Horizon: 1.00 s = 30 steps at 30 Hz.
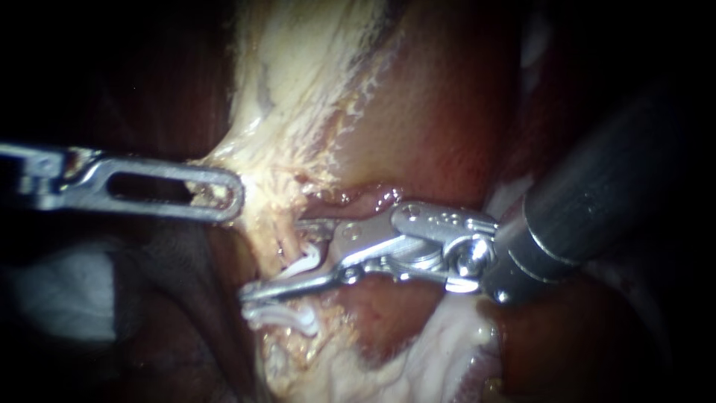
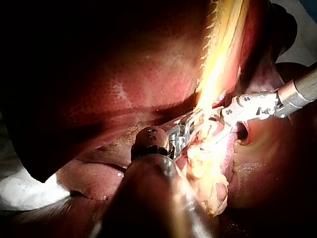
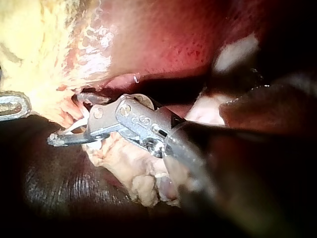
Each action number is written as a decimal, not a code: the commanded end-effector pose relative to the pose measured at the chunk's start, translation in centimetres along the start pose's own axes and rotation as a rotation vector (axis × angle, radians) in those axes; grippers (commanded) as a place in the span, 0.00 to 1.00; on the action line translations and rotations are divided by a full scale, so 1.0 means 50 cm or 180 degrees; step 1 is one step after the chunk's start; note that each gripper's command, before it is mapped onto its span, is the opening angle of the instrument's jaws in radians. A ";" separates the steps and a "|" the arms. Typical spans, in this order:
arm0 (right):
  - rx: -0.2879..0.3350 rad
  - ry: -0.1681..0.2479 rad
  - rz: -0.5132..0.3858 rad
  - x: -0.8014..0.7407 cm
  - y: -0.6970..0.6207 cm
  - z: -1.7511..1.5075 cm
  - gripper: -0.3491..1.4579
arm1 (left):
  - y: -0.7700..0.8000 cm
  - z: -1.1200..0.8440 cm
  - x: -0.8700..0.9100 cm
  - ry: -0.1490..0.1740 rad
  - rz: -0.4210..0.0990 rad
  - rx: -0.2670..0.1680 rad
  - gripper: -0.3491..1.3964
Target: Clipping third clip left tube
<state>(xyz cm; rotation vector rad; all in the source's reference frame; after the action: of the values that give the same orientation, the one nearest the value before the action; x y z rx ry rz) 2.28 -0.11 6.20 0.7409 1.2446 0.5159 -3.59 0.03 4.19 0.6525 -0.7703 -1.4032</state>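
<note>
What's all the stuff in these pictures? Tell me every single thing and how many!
Dark red liver: one, deep red, behind and around everything.
Pale yellow stringy tissue: one sheet, yellow-white, running down the middle.
Small white clips: two that I can count, white, on the yellow strands in the middle, the second lower down.
Soft white pad: one, white, blurry, at the lower left in the endoscope view.
Left instrument: one, silver with a long slot, coming in from the left, jaws shut on the yellow tissue's edge.
Right instrument: one, silver tip on a dark shaft, coming in from the right, jaws open around the upper clip.
</note>
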 end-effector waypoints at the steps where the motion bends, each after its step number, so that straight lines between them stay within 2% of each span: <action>1: 0.0000 0.0000 0.0000 0.0000 0.0000 0.0000 0.52 | 0.0000 0.0000 0.0000 -0.0001 0.0000 -0.0002 0.00; 19: 0.0007 -0.0003 -0.0003 -0.0005 -0.0002 -0.0009 0.52 | 0.0002 -0.0006 -0.0002 0.0005 0.0001 0.0003 0.00; 30: 0.0001 -0.0013 -0.0003 -0.0017 -0.0013 -0.0082 0.52 | 0.0009 -0.0019 -0.0003 0.0016 0.0005 0.0011 0.00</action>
<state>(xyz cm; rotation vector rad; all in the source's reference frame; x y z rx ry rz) 1.81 -0.11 6.14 0.7424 1.2405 0.5133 -3.48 0.05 4.17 0.6557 -0.7695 -1.3999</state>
